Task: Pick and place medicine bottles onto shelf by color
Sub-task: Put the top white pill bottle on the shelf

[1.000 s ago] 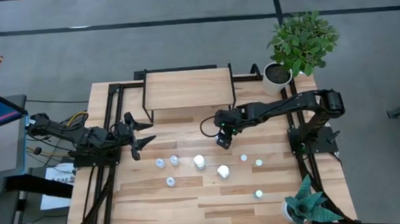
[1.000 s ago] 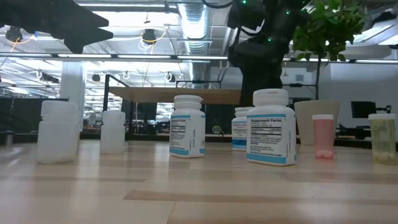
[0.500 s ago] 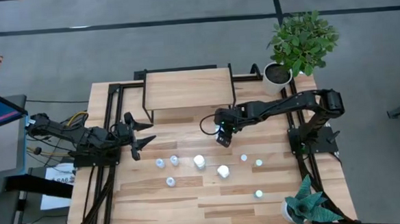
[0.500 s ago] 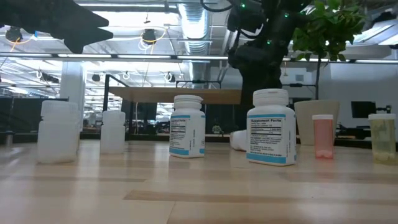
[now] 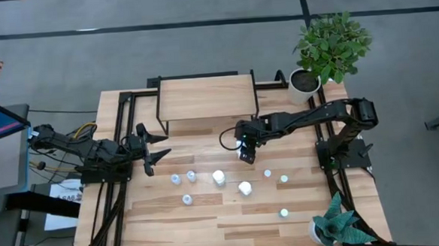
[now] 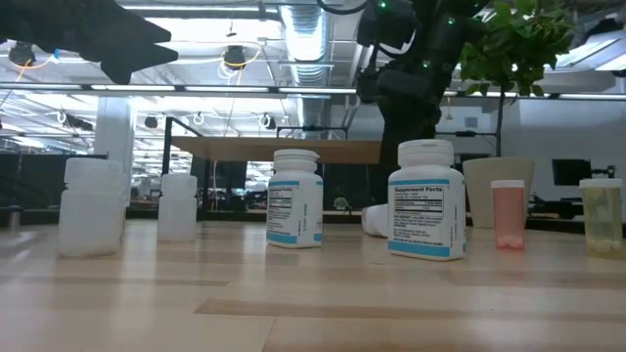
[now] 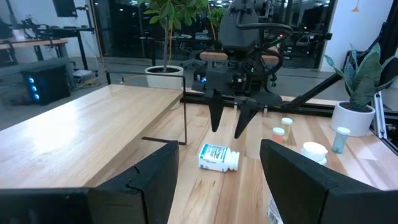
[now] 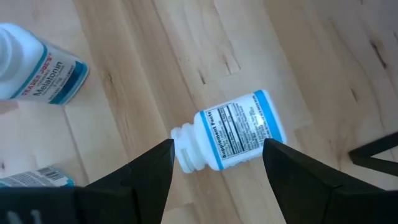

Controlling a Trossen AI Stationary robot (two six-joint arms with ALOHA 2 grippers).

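A white medicine bottle with a blue label [image 8: 230, 138] lies on its side on the table in front of the shelf [image 5: 207, 97], its cap toward the table's front. My right gripper [image 7: 227, 130] hangs open just above it, pointing steeply down, with a finger on either side of it. It touches nothing. Several other bottles stand upright nearer the front, among them a white one [image 5: 218, 177], a second white one [image 5: 245, 187] and a small one [image 5: 267, 173]. My left gripper [image 5: 163, 144] waits open and level at the table's left side.
The shelf's thin black legs [image 5: 257, 106] stand just beyond my right gripper. A potted plant [image 5: 305, 84] sits at the far right corner and another [image 5: 324, 230] at the near right corner. Bare tabletop [image 5: 164, 224] lies at the near left.
The blue-labelled bottle under my right gripper has tipped from upright onto its side. My right gripper has stayed over it, rolling slightly about its own axis, still open.
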